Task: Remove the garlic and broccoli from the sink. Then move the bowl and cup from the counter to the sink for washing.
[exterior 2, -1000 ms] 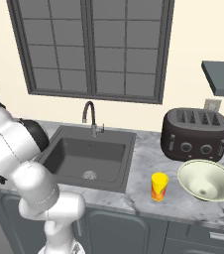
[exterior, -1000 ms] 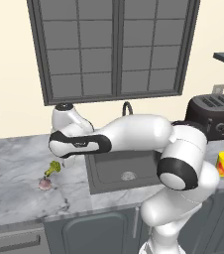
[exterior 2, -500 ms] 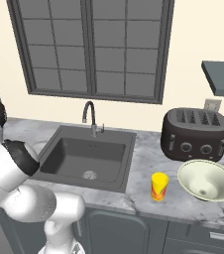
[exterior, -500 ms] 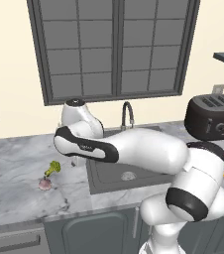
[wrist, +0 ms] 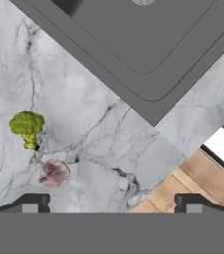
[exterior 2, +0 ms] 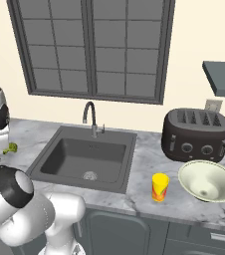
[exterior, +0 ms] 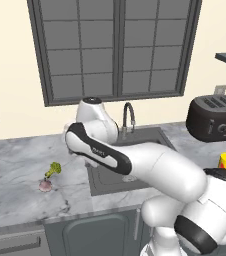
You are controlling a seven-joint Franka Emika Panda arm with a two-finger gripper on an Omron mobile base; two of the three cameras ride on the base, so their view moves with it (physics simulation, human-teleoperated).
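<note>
At the far left, on the grey-and-white veined marble counter (exterior: 20, 170), lie the small yellow-green broccoli floret (exterior: 53, 169) and, just beside it and nearer to the front edge, the tiny pinkish-white garlic bulb (exterior: 45, 185). Both are out of the basin, and they lie close together but do not seem to touch. In the hand view the broccoli (wrist: 28, 127) and the garlic (wrist: 55, 173) are on the marble under the two-finger gripper (wrist: 109, 202), whose dark fingertips (wrist: 32, 202) stand wide apart, with nothing between them.

To the right of them is the dark grey rectangular sink (exterior 2: 59, 158) with its dark curved tap (exterior 2: 90, 117) at the back rim. Inside it I see only the flat round drain disc (exterior 2: 89, 175).

Further right, near the front edge of the counter, stands the small bright yellow cup (exterior 2: 160, 187), upright. Just beside it, on the right, sits the wide pale cream-green bowl (exterior 2: 208, 181). Behind them is a dark four-slot toaster (exterior 2: 196, 134), near the wall.
</note>
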